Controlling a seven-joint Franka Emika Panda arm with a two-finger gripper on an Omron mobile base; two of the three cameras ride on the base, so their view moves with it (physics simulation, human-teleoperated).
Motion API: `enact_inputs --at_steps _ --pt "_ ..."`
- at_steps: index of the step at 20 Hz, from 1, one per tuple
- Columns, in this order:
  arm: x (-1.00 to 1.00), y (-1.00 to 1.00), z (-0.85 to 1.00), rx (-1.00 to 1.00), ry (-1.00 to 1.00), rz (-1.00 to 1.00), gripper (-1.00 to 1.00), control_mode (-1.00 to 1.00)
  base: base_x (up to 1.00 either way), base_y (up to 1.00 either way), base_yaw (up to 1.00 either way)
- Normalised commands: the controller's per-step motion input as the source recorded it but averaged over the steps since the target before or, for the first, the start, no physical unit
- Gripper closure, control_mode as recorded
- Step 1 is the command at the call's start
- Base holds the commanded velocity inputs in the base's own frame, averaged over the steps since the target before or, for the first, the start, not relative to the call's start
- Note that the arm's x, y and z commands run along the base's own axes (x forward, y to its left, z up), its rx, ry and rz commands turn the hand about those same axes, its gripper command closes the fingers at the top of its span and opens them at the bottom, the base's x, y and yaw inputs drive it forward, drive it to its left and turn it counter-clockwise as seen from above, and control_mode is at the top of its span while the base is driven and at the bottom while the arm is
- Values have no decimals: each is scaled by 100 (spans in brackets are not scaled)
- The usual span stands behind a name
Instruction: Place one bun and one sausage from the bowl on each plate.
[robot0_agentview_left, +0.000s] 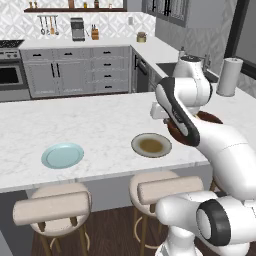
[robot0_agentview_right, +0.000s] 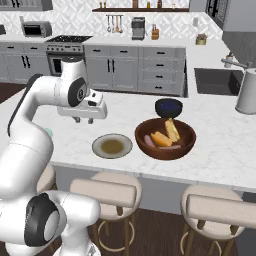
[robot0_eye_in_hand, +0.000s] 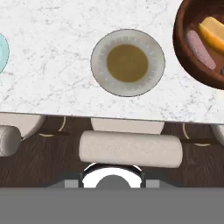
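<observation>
Hand view from the jaws, which stand parted and empty, has the grey plate (robot0_eye_in_hand: 127, 62) just ahead, the wooden bowl (robot0_eye_in_hand: 180, 48) with bun (robot0_eye_in_hand: 212, 35) and sausage (robot0_eye_in_hand: 199, 49) rightward, the blue plate (robot0_eye_in_hand: 2, 51) leftward

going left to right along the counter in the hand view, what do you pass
light blue plate at the left edge → grey plate with a brownish centre → reddish-brown bowl at the right edge, holding a pinkish sausage and then an orange-yellow bun.
</observation>
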Motion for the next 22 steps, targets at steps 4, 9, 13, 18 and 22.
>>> enact_inputs --at_steps 4,9,13,18,22 --pt "2 -68 -1 0 1 -8 -100 -100 0 0 0" --pt "40 -100 0 -1 13 -12 -100 -100 0 0 0" --pt "68 -100 -8 -8 25 -14 -100 -100 0 0 0" --pt "70 -100 -50 -10 24 -5 -100 -100 0 0 0" --pt "62 -100 -87 -2 12 29 -100 -100 0 0 0"
